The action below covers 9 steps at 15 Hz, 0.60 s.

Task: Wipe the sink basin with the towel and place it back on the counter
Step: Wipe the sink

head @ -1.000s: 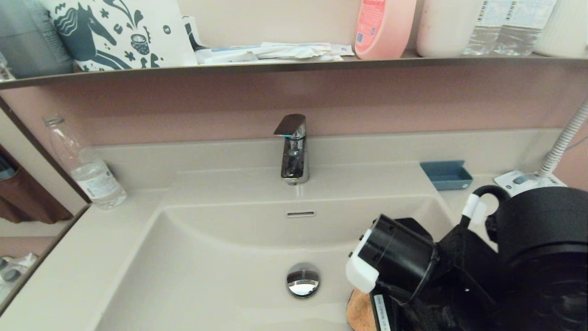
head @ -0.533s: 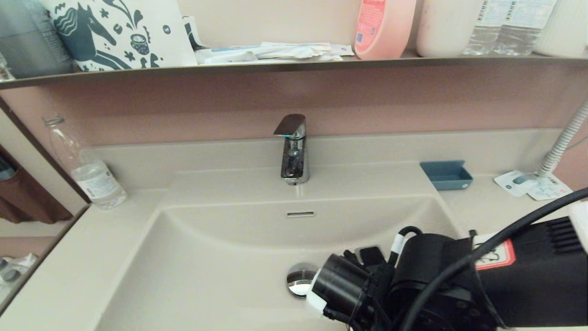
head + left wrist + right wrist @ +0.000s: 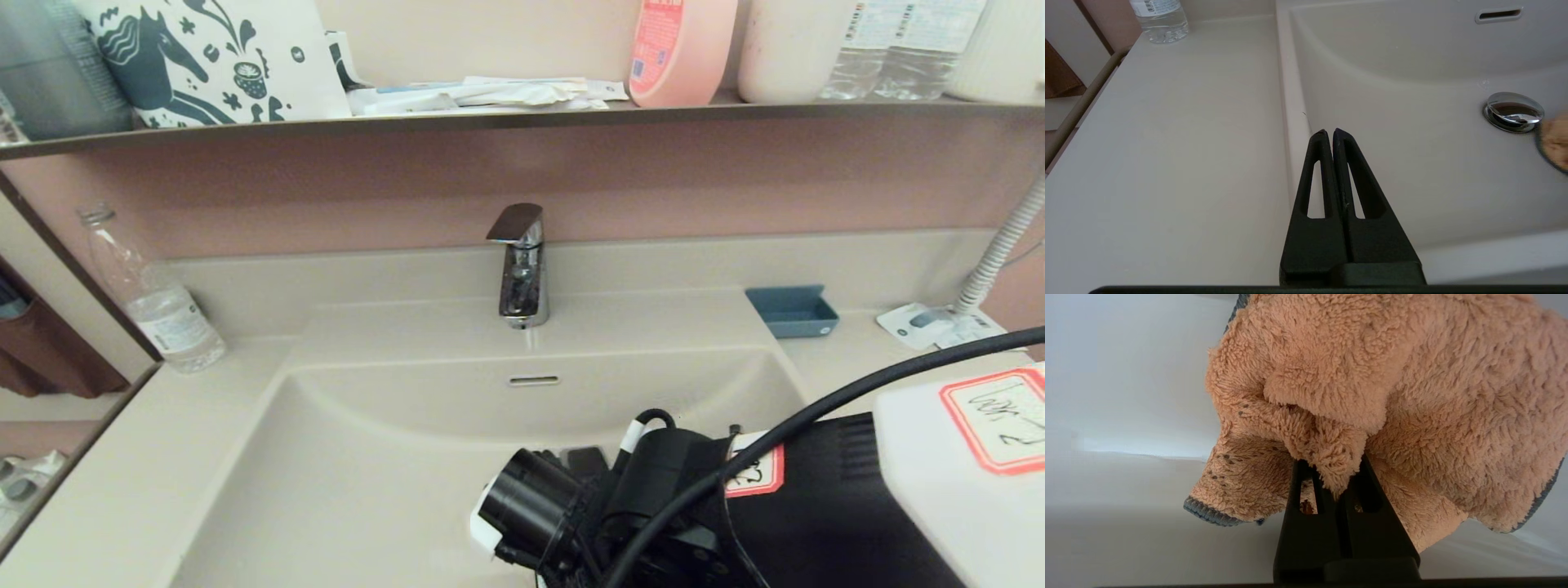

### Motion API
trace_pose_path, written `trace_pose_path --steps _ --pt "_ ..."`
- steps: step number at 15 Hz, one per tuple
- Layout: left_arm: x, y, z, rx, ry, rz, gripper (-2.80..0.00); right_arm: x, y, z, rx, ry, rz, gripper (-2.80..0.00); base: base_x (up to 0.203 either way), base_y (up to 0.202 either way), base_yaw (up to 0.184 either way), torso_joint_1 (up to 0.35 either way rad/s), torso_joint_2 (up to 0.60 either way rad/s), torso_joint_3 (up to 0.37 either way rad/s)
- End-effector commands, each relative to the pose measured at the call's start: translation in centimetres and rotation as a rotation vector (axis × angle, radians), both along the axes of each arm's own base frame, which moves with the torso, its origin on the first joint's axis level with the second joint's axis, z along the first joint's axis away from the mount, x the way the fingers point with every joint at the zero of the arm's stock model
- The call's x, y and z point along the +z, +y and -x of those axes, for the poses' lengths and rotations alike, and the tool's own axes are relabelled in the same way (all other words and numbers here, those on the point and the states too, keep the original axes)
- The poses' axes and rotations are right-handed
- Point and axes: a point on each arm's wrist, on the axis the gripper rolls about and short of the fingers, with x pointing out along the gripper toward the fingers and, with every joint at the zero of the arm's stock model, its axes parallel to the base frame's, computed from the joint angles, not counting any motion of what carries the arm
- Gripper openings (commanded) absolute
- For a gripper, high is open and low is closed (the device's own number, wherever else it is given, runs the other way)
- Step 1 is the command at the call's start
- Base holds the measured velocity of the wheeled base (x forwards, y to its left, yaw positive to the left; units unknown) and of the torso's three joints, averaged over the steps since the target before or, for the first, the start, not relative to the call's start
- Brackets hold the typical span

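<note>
Over sink basin [image 3: 343, 457] — right tool [image 3: 1337, 486] clamped on towel [image 3: 1392, 396] | left tool [image 3: 1329, 132] together — idle

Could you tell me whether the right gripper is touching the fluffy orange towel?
Touching. The right wrist view shows the right gripper with its black fingers closed on a fold of the fluffy orange towel with dark grey edging.

Dusty-pink wall [image 3: 326, 188], dark brown shelf [image 3: 490, 121], chrome faucet [image 3: 520, 269]

Right arm [image 3: 735, 506] low over sink basin [image 3: 367, 457], hiding drain
</note>
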Motion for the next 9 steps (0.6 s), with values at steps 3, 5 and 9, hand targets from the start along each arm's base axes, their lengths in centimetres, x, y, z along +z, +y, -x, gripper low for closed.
trace_pose_path --steps 3,5,9 --pt "0.0 0.0 0.0 0.000 0.002 -0.001 -2.80 -1.1 3.3 -0.3 0.049 -0.007 -0.019 -2.80 0.000 0.000 0.000 0.000 0.00 0.000" --pt "0.0 0.0 0.0 0.000 0.002 -0.001 -2.80 -1.5 5.1 -0.6 0.082 -0.021 -0.033 -2.80 0.000 0.000 0.000 0.000 0.00 0.000" --pt "0.0 0.0 0.0 0.000 0.002 -0.001 -2.80 -0.7 7.7 -1.6 0.147 -0.076 -0.095 -2.80 0.000 0.000 0.000 0.000 0.00 0.000"
